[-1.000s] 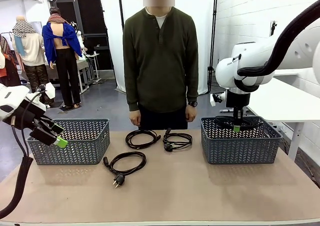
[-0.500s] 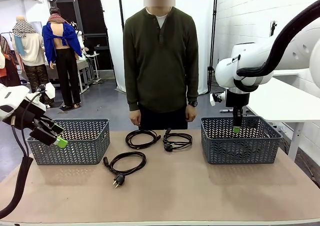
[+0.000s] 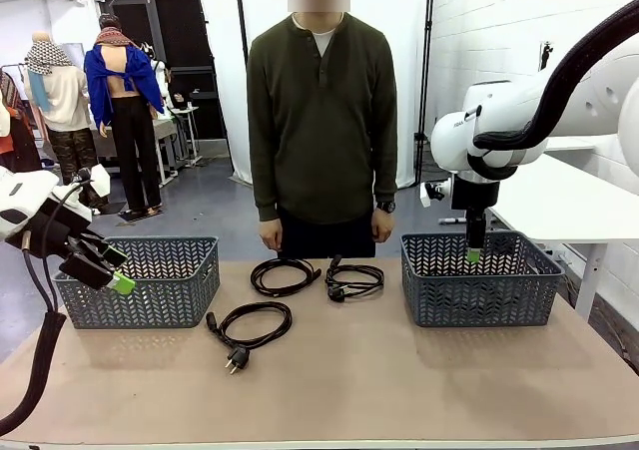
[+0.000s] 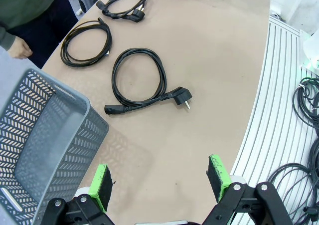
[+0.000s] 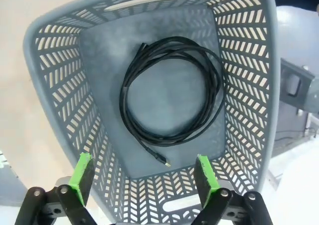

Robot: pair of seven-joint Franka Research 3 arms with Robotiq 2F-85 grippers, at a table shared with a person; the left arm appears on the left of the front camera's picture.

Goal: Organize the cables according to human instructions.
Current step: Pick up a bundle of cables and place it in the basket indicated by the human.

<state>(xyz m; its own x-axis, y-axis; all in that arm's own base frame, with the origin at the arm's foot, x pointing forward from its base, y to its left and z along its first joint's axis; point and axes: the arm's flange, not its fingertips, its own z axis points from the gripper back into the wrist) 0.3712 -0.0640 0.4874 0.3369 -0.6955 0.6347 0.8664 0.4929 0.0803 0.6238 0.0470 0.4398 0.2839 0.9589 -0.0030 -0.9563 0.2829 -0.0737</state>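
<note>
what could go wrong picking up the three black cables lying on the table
1. The two coiled black cables at the far edge lie close to the person's hands; a reach there could crowd them.
2. The near black coil has plug ends sticking out loose; grabbed by one strand, it may unwind and snag the nearby grey slotted plastic basket on the way in.
</note>
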